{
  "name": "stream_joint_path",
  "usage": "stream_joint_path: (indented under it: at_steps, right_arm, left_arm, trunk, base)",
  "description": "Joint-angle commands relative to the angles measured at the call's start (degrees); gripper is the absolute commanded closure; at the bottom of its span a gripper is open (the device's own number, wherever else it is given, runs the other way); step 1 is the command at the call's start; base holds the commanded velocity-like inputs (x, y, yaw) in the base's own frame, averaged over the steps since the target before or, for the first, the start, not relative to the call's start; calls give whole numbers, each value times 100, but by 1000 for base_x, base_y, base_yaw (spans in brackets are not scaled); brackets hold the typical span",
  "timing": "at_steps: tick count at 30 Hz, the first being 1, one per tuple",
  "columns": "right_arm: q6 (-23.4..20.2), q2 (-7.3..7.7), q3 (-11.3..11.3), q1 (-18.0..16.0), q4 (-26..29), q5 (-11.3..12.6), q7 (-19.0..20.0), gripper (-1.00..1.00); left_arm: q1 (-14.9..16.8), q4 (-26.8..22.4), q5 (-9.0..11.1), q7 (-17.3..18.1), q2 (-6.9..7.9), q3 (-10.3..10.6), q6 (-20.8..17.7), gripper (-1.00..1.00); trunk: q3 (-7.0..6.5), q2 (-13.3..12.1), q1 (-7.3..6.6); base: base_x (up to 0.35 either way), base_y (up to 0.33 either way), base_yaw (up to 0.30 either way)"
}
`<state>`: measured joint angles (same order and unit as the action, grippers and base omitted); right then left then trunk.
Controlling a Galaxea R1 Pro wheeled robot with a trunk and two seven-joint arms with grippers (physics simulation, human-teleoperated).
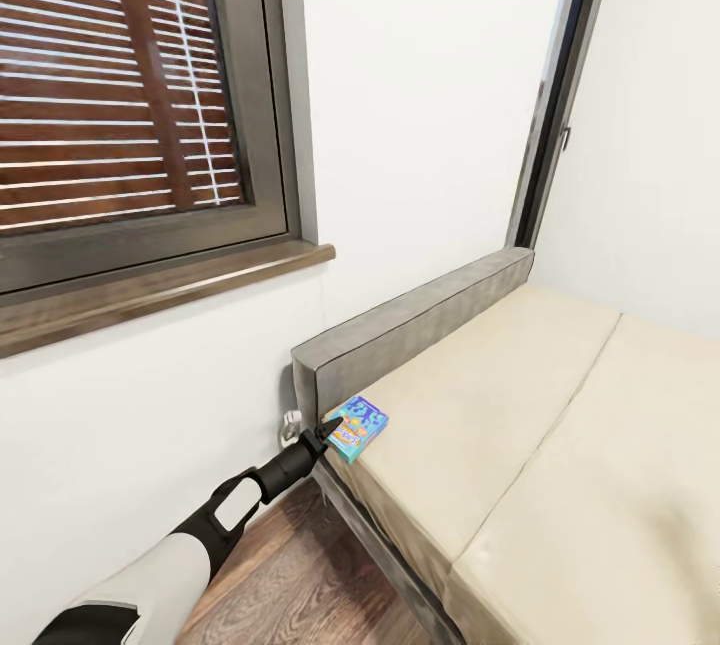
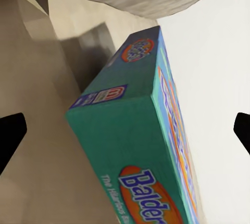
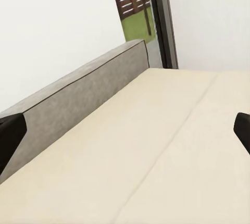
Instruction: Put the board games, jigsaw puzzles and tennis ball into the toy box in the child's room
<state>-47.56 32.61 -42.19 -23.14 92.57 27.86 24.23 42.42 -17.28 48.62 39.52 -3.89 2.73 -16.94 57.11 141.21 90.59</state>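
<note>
While the board game [image 1: 358,428] lies on the bed's [image 1: 520,405] corner by the headboard [image 1: 420,320], right before my open left jaws [image 1: 327,428], its long side points away from me.

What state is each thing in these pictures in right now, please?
Board game: closed, lying at the bed's corner beside the headboard, not lifted.
Left gripper: open, fingers spread on either side of the board game, not closed on it.
Right gripper: open, holding nothing, over the mattress.
Bed: bare mattress.
Window: shut.
</note>
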Motion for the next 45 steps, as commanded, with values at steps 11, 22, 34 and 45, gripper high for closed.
stream_joint_path:
  at_steps: [11,22,34,45]
  right_arm:
    - [-34,0,-8,-6,1,-8,29,-100]
    - [-34,-9,0,-6,0,-8,29,-100]
    - [-34,-17,9,-6,1,-8,29,-100]
    - [-61,-53,153,-7,-2,-8,29,-100]
  left_arm:
    - [3,5,68,3,-26,31,-27,100]
    - [3,-6,80,24,-48,38,-20,100]
    - [-6,-115,72,233,-76,68,-41,100]
    - [-59,-434,31,328,-155,131,-92,100]
  trunk:
    - [5,2,-1]
    - [5,2,-1]
    - [5,2,-1]
    - [5,2,-1]
  base:
    - [0,0,0]
    - [0,0,0]
    - [0,0,0]
    - [0,0,0]
